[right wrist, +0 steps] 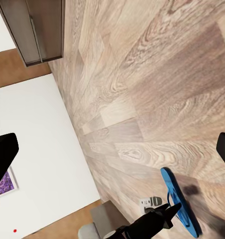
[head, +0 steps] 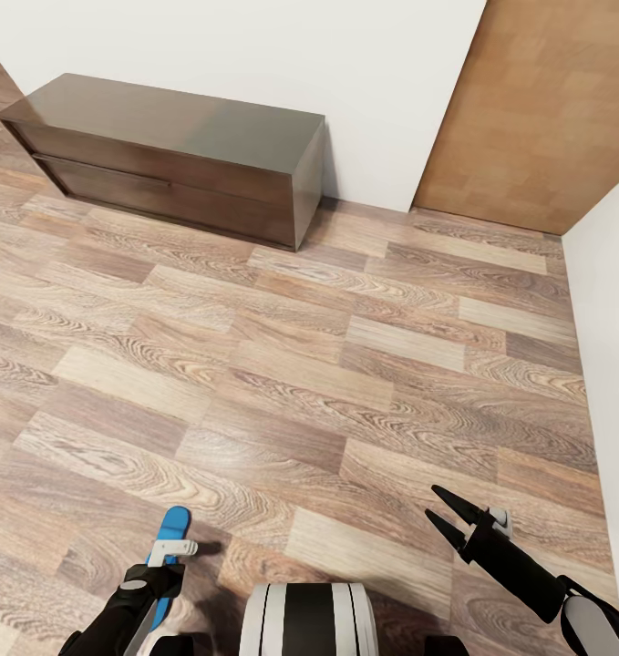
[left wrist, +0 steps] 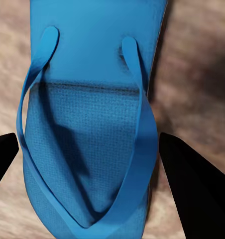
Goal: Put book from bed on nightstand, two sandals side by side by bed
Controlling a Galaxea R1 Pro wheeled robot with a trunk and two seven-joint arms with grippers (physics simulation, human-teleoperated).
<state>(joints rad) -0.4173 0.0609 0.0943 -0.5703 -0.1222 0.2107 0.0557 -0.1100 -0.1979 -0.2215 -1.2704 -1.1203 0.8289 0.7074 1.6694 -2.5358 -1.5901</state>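
Here, in the head view, the wood-plank floor point(head: 327, 364) spreads wide, with a long dark-brown wooden cabinet with two wide drawers point(head: 172, 159) standing against the white wall point(head: 282, 55) and a brown wooden wall panel point(head: 537, 109) to its right. At the bottom edge the left gripper point(head: 168, 583) holds a bright blue flat sandal point(head: 170, 533) above the floor, the sandal's far end showing beyond it. The right gripper point(head: 444, 517) hovers over bare planks well apart from the sandal, its two black fingers spread and holding nothing.

In the left wrist view, the sandal point(left wrist: 92, 149) is held straps up between the two black fingers point(left wrist: 192, 184), which stand wide on either side of it.

In the right wrist view, the sandal point(right wrist: 179, 201) is held off the floor in the left gripper, the cabinet point(right wrist: 35, 30) stands far off, and a corner of a purple painting point(right wrist: 4, 183) shows on the wall.
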